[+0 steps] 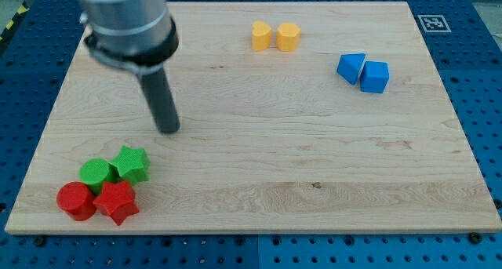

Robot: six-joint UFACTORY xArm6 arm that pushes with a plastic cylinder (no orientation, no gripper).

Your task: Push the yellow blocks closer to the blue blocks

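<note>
Two yellow blocks stand side by side near the view's top centre: a yellow block (261, 35) on the left and a yellow cylinder-like block (288, 36) on the right. Two blue blocks touch each other at the upper right: a blue wedge-shaped block (351, 67) and a blue cube (375, 77). My tip (168, 129) rests on the board at the left, far from both pairs, well to the left of and below the yellow blocks.
A green cylinder (96, 172), a green star (130, 164), a red cylinder (76, 200) and a red star (117, 201) cluster at the lower left, just below my tip. The wooden board (314, 159) lies on a blue perforated table.
</note>
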